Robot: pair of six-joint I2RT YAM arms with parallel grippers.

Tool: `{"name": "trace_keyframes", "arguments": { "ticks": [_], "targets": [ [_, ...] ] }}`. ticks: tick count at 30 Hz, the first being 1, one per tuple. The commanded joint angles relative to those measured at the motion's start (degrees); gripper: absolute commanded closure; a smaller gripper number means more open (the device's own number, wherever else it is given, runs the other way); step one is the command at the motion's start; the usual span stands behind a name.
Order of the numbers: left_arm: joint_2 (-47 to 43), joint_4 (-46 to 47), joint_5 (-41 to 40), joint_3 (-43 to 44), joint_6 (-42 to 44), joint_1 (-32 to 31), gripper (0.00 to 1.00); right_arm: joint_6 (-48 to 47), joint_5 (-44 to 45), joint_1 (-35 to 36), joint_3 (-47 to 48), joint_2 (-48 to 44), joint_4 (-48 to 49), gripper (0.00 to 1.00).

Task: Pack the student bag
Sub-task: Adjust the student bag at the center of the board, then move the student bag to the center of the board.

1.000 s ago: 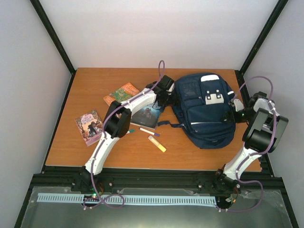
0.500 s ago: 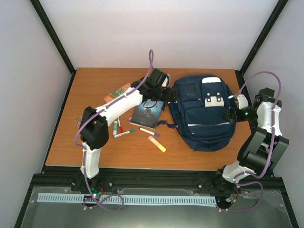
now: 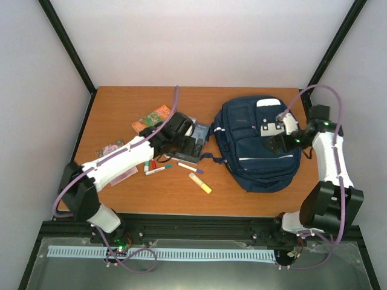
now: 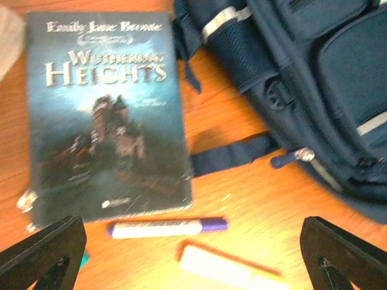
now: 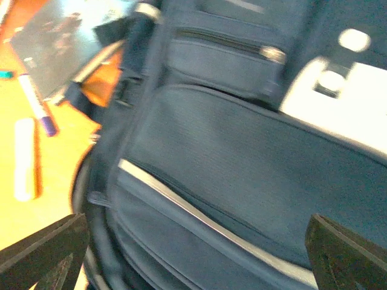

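Observation:
The student bag (image 3: 257, 145) is a navy backpack with white stripes, lying flat at the table's right. Its side pocket and straps show in the left wrist view (image 4: 314, 78), and it fills the right wrist view (image 5: 242, 181). My left gripper (image 3: 192, 141) is open and empty, hovering over a dark "Wuthering Heights" book (image 4: 106, 121) just left of the bag. Its jaws stand wide at the frame's bottom corners (image 4: 193, 266). My right gripper (image 3: 279, 136) is open and empty above the bag's front pocket, and the right wrist view (image 5: 193, 266) shows nothing between its jaws.
A purple-capped marker (image 4: 166, 228) and a pale yellow stick (image 3: 200, 182) lie in front of the dark book. Red and green markers (image 3: 156, 168) lie to the left. An orange-green book (image 3: 154, 118) and a pink book (image 3: 115, 157) lie further left, the pink one partly under my left arm.
My left gripper has pulled back from the bag's left edge to over the dark book. My right gripper has moved left from the bag's right side onto its front.

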Motion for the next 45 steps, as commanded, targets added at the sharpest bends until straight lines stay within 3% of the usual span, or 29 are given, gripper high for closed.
{"name": "trace_keyframes", "arguments": {
  "ticks": [1,3,6,8,13,15,18,20,23,28,30,33,36,38,41,45],
  "targets": [
    [-8.8,1.2,-8.8,-5.4,3.5,-0.3,0.0,6.4,0.8,10.9,-0.9,-0.8,5.1,0.0],
    [-11.0,0.2,-10.9,-5.8,3.3,-0.3,0.0,9.2,3.3,16.5,1.0,0.4,6.4,0.0],
    [-14.2,-1.7,-20.8,-5.6,0.5,-0.1,0.0,10.1,4.2,22.5,4.6,1.9,7.4,0.0],
    [-14.7,-4.6,-28.4,-4.8,-3.4,0.5,0.0,9.4,3.5,24.8,6.9,2.4,7.7,0.0],
    [-11.4,-10.1,-35.7,-1.7,-5.2,4.6,0.0,7.1,-3.8,27.1,9.9,3.5,10.3,0.0],
    [-12.6,-5.4,-31.5,-3.8,-2.2,6.6,0.0,7.2,-0.1,29.5,11.1,4.4,11.5,0.0],
    [-15.6,1.2,-23.5,-7.7,2.4,8.7,0.0,9.1,21.6,36.9,11.3,5.5,16.7,0.0],
    [-16.2,2.7,-22.6,-8.9,1.8,9.4,0.0,6.0,27.8,39.2,11.6,7.5,17.6,0.0],
    [-14.9,2.9,-21.2,-9.2,0.7,10.6,0.0,7.1,27.3,39.2,12.2,10.2,20.8,0.0],
    [-9.7,5.5,-12.9,-9.0,-1.0,14.3,0.0,13.1,12.3,38.9,18.9,21.1,16.0,0.0],
    [-5.8,5.0,-10.4,-7.2,-2.1,15.5,0.0,17.6,12.8,39.7,21.6,25.8,16.1,0.0],
    [-1.9,5.2,-7.4,-5.7,-1.8,16.3,0.01,23.6,12.4,40.7,24.5,31.6,16.7,0.12],
    [-0.7,7.3,-4.7,-6.6,-1.2,16.7,0.15,27.8,9.0,40.7,27.4,36.8,16.4,0.3],
    [0.6,6.9,-2.1,-5.8,-0.9,17.1,0.24,29.8,8.8,40.7,27.9,39.2,16.5,0.32],
    [2.9,2.1,1.6,-3.0,-3.2,17.1,0.3,32.6,9.8,40.7,27.5,41.5,16.5,0.34],
    [3.2,1.0,4.3,-3.1,-4.3,17.1,0.3,34.3,12.0,40.7,25.0,42.9,17.6,0.37]
  ]
}}
